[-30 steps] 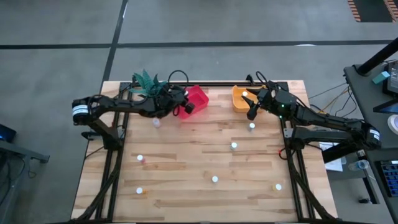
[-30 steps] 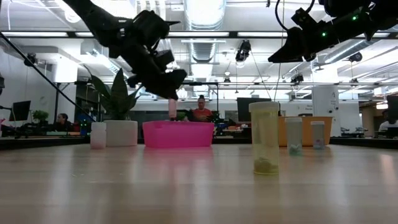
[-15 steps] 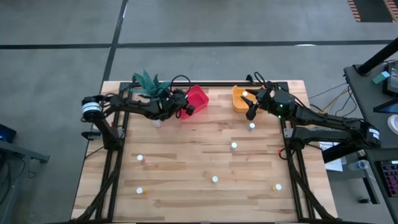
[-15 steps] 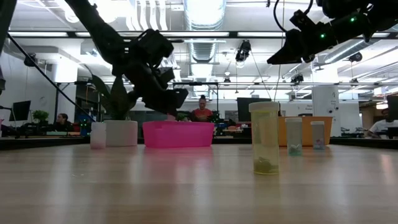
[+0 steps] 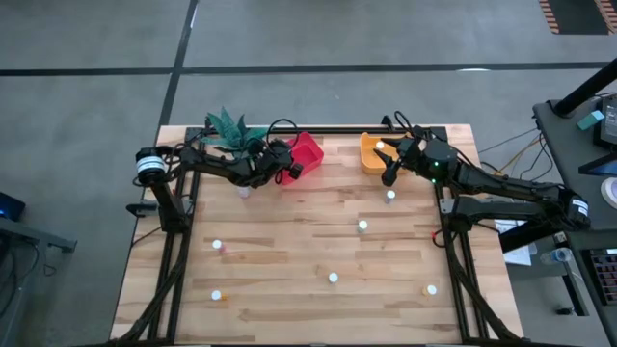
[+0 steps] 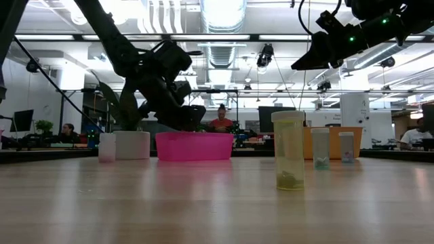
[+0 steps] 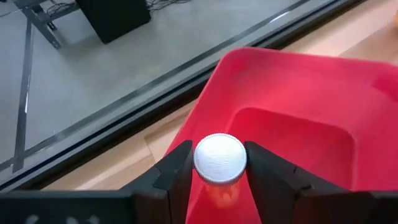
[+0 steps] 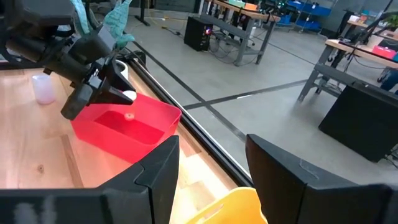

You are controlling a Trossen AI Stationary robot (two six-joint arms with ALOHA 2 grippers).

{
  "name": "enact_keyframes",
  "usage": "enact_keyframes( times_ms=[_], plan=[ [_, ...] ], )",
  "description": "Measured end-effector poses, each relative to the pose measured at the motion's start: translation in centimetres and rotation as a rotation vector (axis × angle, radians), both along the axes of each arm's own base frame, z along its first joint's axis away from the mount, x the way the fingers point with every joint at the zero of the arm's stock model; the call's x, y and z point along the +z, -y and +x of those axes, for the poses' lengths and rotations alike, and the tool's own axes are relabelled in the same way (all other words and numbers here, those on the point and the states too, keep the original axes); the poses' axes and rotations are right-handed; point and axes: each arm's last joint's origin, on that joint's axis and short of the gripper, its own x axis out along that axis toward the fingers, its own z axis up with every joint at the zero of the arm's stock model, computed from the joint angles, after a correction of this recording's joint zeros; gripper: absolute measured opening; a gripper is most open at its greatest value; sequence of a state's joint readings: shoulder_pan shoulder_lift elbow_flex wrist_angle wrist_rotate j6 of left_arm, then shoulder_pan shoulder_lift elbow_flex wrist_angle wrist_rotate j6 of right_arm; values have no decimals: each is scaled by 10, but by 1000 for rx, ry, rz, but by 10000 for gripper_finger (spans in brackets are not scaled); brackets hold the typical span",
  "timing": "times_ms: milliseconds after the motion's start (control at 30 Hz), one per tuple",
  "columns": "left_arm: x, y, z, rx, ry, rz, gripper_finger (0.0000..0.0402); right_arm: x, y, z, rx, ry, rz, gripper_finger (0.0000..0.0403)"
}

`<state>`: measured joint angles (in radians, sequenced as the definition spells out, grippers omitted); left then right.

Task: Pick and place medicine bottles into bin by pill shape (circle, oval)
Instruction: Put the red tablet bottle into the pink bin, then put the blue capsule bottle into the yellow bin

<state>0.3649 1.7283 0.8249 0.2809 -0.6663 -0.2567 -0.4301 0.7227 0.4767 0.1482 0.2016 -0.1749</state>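
My left gripper (image 5: 290, 170) is opening around a small medicine bottle with a round white cap (image 7: 220, 158) and an orange body, low over the red bin (image 5: 307, 154) at the table's far side. In the low view the gripper (image 6: 182, 119) sits at the pink-red bin's rim (image 6: 194, 137) and the bottle is hidden. My right gripper (image 5: 388, 172) is open and empty, raised beside the orange bin (image 5: 372, 154). Several white-capped bottles stand upright on the wood, such as those marked here (image 5: 244, 191), (image 5: 390, 197), (image 5: 362, 226). My left gripper has the bottle at its white cap's two sides (image 7: 198, 163) between its two fingers (image 7: 177, 169). The fingers come from above, slanting down. The bottle hangs upright, cap up, its orange body below the fingers over the red bin's floor.
A green plant in a white pot (image 6: 132, 144) stands left of the red bin at the far edge. More bottles stand mid-table and near the front edge (image 5: 219, 247), (image 5: 333, 278), (image 5: 430, 289). People sit in the room behind the table.
My left gripper has gone down toward the red bin with the bottle. In the low view the bottle first hung in sight above the bin's rim and now lies behind the bin's wall. The gripper has begun to open around it.
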Motion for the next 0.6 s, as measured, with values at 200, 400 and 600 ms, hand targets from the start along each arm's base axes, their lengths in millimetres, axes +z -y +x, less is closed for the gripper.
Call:
enact_keyframes(
  times_ms=[200, 400, 600],
  plan=[
    [0, -1, 0, 3, 2, 0, 131, 0, 0, 0, 0, -1, 0, 178],
    [0, -1, 0, 3, 1, -1, 132, 0, 0, 0, 0, -1, 0, 178],
    [5, 0, -1, 2, 17, 6, 132, 0, 0, 0, 0, -1, 0, 178]
  ],
)
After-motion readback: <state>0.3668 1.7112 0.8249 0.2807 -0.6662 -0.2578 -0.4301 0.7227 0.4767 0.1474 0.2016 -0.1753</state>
